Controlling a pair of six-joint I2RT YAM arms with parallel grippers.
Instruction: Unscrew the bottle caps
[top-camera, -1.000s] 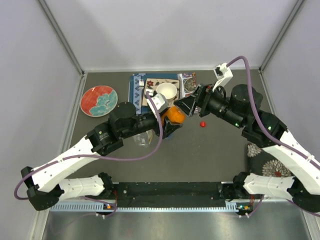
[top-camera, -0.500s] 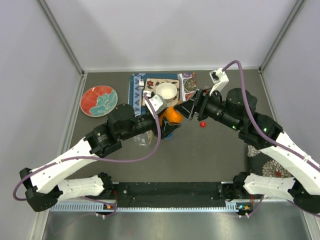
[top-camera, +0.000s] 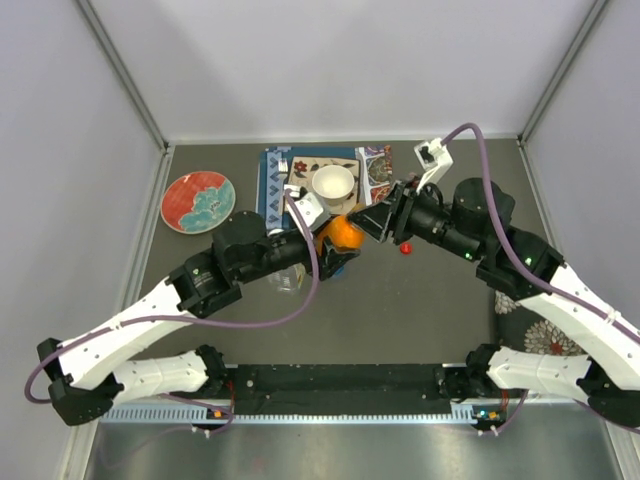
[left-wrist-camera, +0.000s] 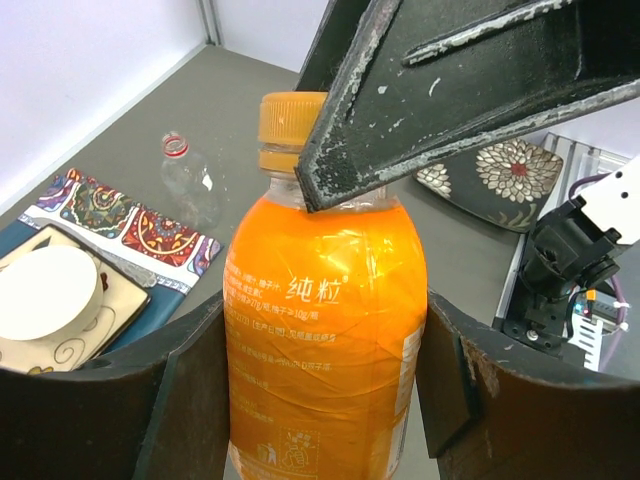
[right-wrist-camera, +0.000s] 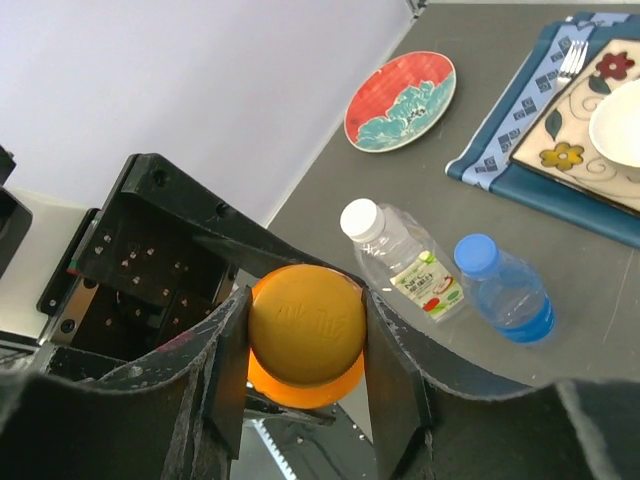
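squeezing the orange bottle (left-wrist-camera: 325, 320) is the left gripper (left-wrist-camera: 325, 405); the right gripper (right-wrist-camera: 306, 345) pinches its orange cap (left-wrist-camera: 288, 118).

Orange bottle (left-wrist-camera: 320, 320): orange body, white lettering, orange cap (right-wrist-camera: 305, 325).
Second bottle (right-wrist-camera: 410, 275): clear, green-and-white label, white cap (right-wrist-camera: 360, 218).
Third bottle (right-wrist-camera: 515, 300): blue-tinted, blue cap (right-wrist-camera: 477, 253).
Fourth bottle (left-wrist-camera: 190, 185): clear, red neck ring.
Loose cap (top-camera: 405, 247): red.
Plate (top-camera: 198, 200): red, teal floral pattern.
Placemat (top-camera: 272, 185): blue, paler checked border.
Bowl (top-camera: 333, 184): white.
Dish (left-wrist-camera: 490, 175): dark, white flowers with red centres.
Table (top-camera: 400, 310): dark grey.
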